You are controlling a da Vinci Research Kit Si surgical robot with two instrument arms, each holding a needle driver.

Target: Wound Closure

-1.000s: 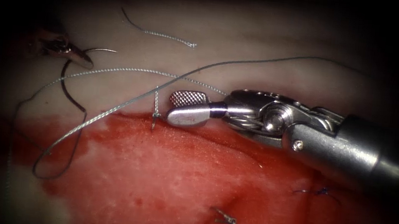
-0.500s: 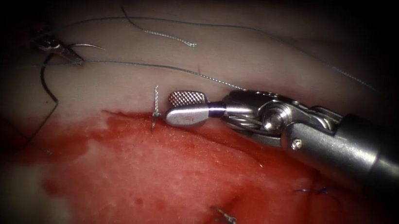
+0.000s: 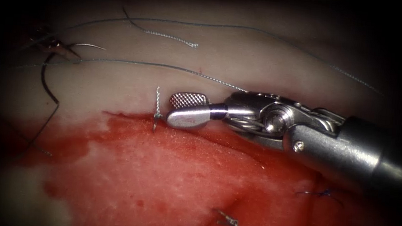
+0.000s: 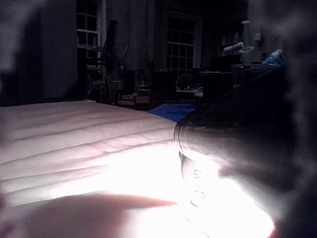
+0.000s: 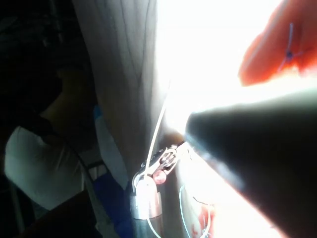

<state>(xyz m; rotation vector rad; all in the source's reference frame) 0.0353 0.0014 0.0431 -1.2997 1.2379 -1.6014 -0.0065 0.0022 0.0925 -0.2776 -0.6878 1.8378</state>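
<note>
My right tool (image 3: 172, 108) reaches in from the right with its jaws open and nothing between them. Their tips stop just right of a short upright stitch end (image 3: 156, 108) at the edge of the red fluid. At the far left, in shadow, my left tool (image 3: 64, 49) is shut on the curved needle (image 3: 43, 75) about a third of the way back from its point. The needle is out of the tissue (image 3: 114, 90), its point aimed right. Thread (image 3: 142, 63) runs taut from there toward the right tool's wrist. A second strand (image 3: 209, 24) arcs across farther back.
A cut piece of thread (image 3: 164, 35) lies on the pale tissue at the back. Knotted stitches (image 3: 229, 224) sit in the red fluid (image 3: 156, 172) at the front, and a blue stitch (image 3: 322, 192) (image 5: 290, 52) lies below the right tool's shaft (image 3: 354, 152).
My left tool has drawn the needle farther left. The slack loop of thread that lay on the tissue is pulled out into taut strands. The right tool has held still, jaws open.
</note>
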